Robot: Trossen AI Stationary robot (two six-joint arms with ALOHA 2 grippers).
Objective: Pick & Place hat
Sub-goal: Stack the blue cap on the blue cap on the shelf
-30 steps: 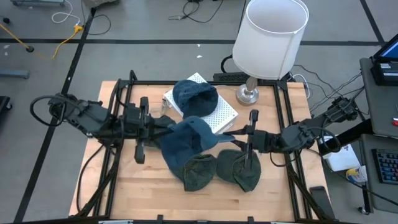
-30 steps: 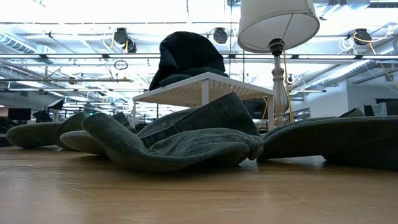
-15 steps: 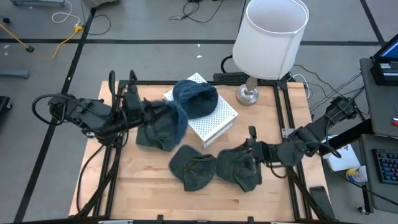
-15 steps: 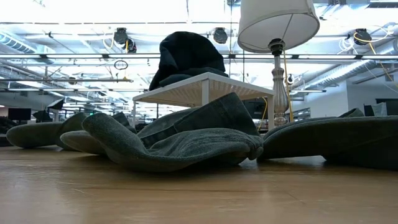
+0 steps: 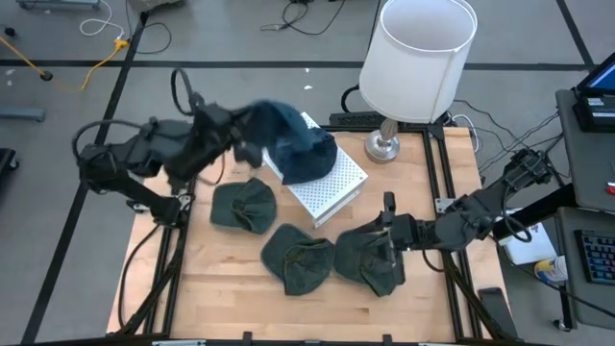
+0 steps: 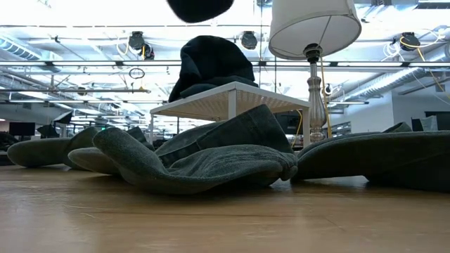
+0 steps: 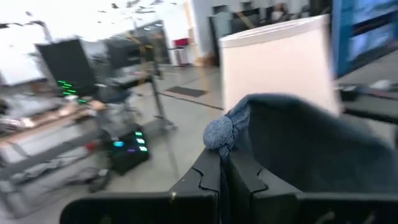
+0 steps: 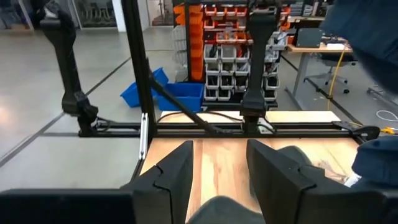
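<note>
A blue knit hat (image 5: 272,119) hangs in the air over the table's far left, with my left gripper (image 5: 238,137) shut on it; its bottom shows at the top of the low view (image 6: 200,8). Just to its right another blue hat (image 5: 309,157) sits on a white perforated stand (image 5: 338,183). Three green hats lie flat on the wooden table (image 5: 243,205) (image 5: 300,259) (image 5: 370,261). My right gripper (image 8: 217,168) stands part open and level high above the rightmost green hat (image 8: 217,211), with nothing between its fingers. My left gripper pinches the blue hat's rolled rim (image 7: 217,132) between its two shut fingers (image 7: 208,171). The fingers reach out level from the table's left side. The hat is lifted clear of the table, and its body (image 7: 298,146) trails away past the fingertips.
A lamp with a white shade (image 5: 420,56) and a metal foot (image 5: 382,146) stands at the far right corner. Black frame rails (image 5: 447,192) run along the table's left and right sides. Bare wood (image 5: 240,298) shows along the near edge.
My left gripper has swung from the table's middle up toward the far edge and the stand, turning as it went, and has carried the blue hat off the green hat that lay under it. My right gripper has drawn back from the blue hat toward the near right.
</note>
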